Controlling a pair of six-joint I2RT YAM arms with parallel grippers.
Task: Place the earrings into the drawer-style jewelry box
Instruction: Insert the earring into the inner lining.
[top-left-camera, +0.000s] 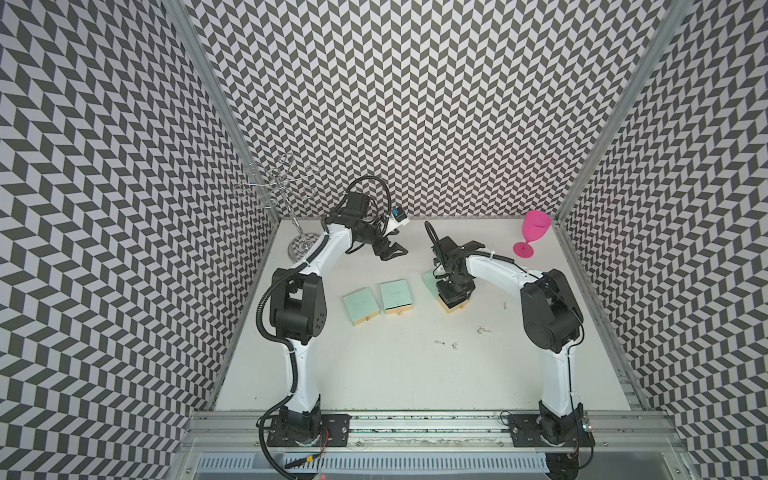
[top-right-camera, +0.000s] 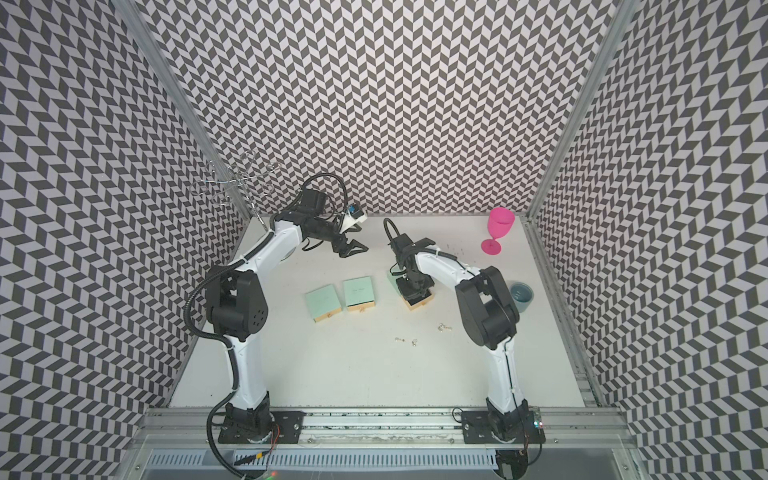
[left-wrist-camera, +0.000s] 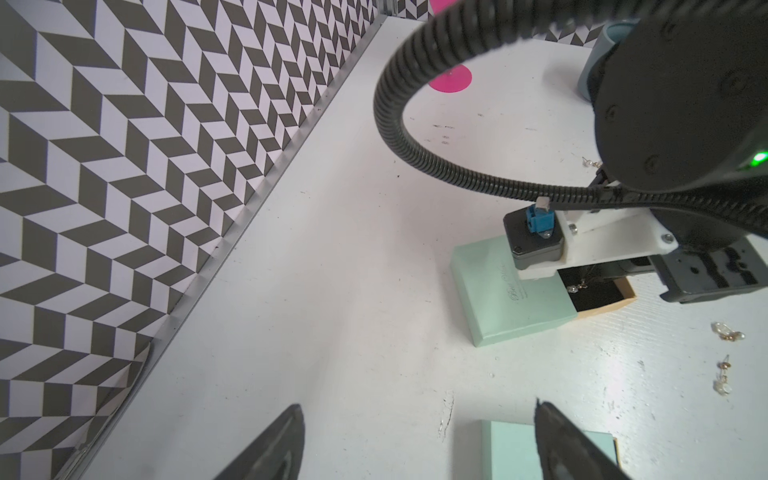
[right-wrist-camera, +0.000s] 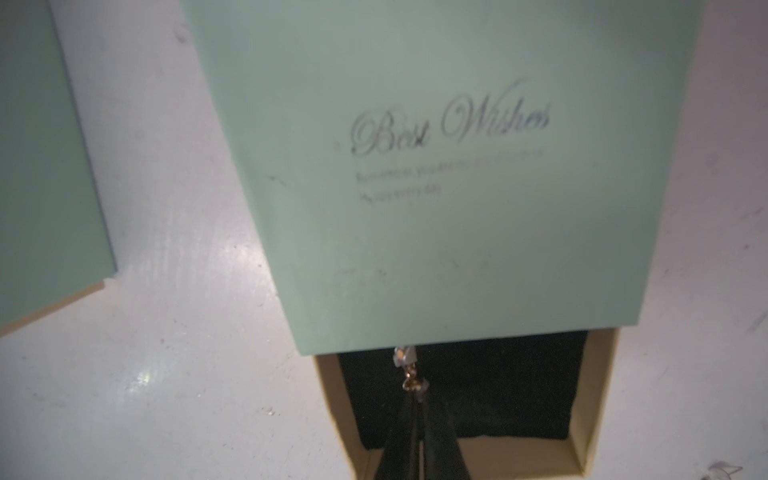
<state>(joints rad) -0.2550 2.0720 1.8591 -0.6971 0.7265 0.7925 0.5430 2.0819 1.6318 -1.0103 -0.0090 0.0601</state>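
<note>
White worktop (top-left-camera: 374, 374) between zigzag-patterned walls (top-left-camera: 415, 104); three mint-green boxes stand on it; one closed box (top-left-camera: 360, 306) is beside a second closed box (top-left-camera: 397, 296); the third box (right-wrist-camera: 436, 187) has its black-lined drawer (right-wrist-camera: 598, 395) pulled out; the right pincer (right-wrist-camera: 417, 395) is closed on one earring (right-wrist-camera: 409, 370) over that drawer; three small clusters of earrings (top-left-camera: 484, 330) lie loose nearby; the left pincer (top-left-camera: 394, 250) hangs wide open, empty.
</note>
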